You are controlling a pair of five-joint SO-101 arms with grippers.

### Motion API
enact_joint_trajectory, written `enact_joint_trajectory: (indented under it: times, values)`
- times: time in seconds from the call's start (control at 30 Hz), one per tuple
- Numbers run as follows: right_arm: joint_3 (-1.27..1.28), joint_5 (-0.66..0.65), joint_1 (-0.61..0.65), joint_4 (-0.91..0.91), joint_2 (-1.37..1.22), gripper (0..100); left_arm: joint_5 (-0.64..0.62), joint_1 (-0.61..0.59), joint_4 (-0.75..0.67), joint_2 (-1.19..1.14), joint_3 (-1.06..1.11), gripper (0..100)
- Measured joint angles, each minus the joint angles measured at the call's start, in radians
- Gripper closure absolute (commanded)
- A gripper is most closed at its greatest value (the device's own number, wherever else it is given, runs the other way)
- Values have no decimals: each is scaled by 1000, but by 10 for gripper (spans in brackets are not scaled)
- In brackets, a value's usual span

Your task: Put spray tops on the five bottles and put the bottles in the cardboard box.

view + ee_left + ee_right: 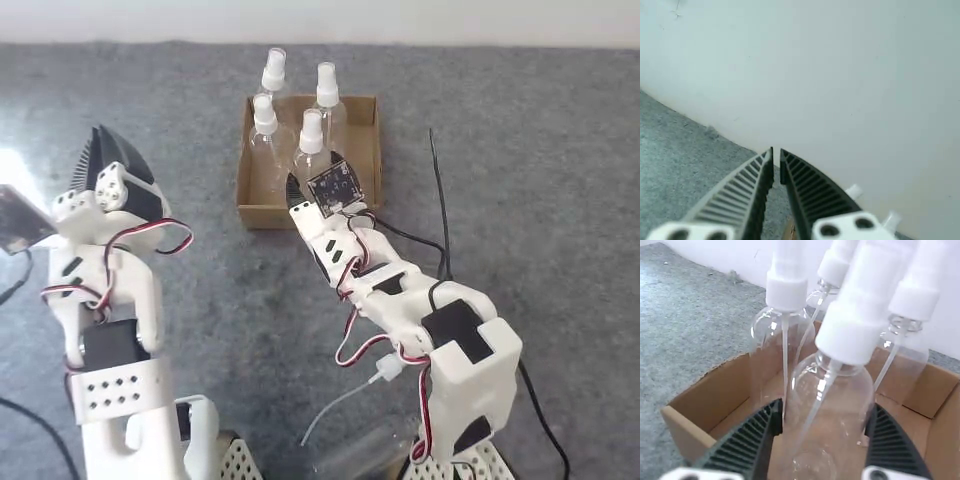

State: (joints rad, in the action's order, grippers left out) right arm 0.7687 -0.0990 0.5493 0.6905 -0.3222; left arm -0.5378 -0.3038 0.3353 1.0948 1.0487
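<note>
Bottle work, near end first. Closest to the arm bases: loose bottle, on its side, uncapped, with loose spray top just beside it, tube lying across the grey carpet. Looks parked there as the last pair to join (judgement: fifth and final one).

Further out, left gripper: raised off the table, aims at the wall, pressed nearly together with only a slit between the tips, holds nothing. Probably parked high to give the other arm room.

Next, right gripper: reaches into the cardboard box, straddles held bottle low on its body, seems to pinch it from both sides (contact on one side hard to confirm). Grips low, likely so the white top is left free and the base can sit flat on the box floor. Stands upright at the box's near side.

Behind it, three capped bottles: upright, packed close toward the box's far side, leaving front space for the remaining one. Four of five in, by this count.
</note>
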Motion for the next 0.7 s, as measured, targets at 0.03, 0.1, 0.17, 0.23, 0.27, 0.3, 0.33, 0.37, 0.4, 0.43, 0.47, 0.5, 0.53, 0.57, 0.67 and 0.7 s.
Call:
enact_joint_trajectory:
  times: [0.03, 0.1, 0.17, 0.23, 0.27, 0.3, 0.33, 0.37, 0.4, 0.43, 0.47, 0.5, 0.53, 0.57, 0.67, 0.7]
  values:
    - [0, 0, 0, 0, 0, 763, 0, 0, 0, 0, 0, 983]
    - [0, 0, 0, 0, 0, 763, 0, 0, 0, 0, 0, 983]
    - [0, 0, 0, 0, 0, 763, 0, 0, 0, 0, 0, 982]
    - [0, 0, 0, 0, 0, 763, 0, 0, 0, 0, 0, 982]
    - [0, 0, 0, 0, 0, 763, 0, 0, 0, 0, 0, 982]
    - [0, 0, 0, 0, 0, 759, 0, 0, 0, 0, 0, 982]
    - [0, 0, 0, 0, 0, 746, 0, 0, 0, 0, 0, 982]
    - [0, 0, 0, -2, 0, 724, 0, 0, 0, 0, 0, 982]
    - [0, 0, 0, -5, 2, 701, 0, 0, 0, 0, 0, 982]
    - [0, 0, 0, -14, 6, 682, 0, 0, 0, 0, 0, 982]
    - [0, 0, 0, -29, 12, 674, 0, 0, 0, 0, 0, 982]
    - [0, 0, 0, -46, 21, 673, 0, 0, 0, 0, 0, 982]
    - [0, 0, 2, -63, 32, 673, 0, 0, 0, 0, 0, 982]
    - [0, 0, 2, -75, 40, 673, 0, 0, 0, 0, 0, 982]
    - [2, 0, 2, -92, 63, 673, 0, 0, 0, 0, 0, 982]
    - [2, 0, 2, -92, 68, 673, 0, 0, 0, 0, 0, 982]
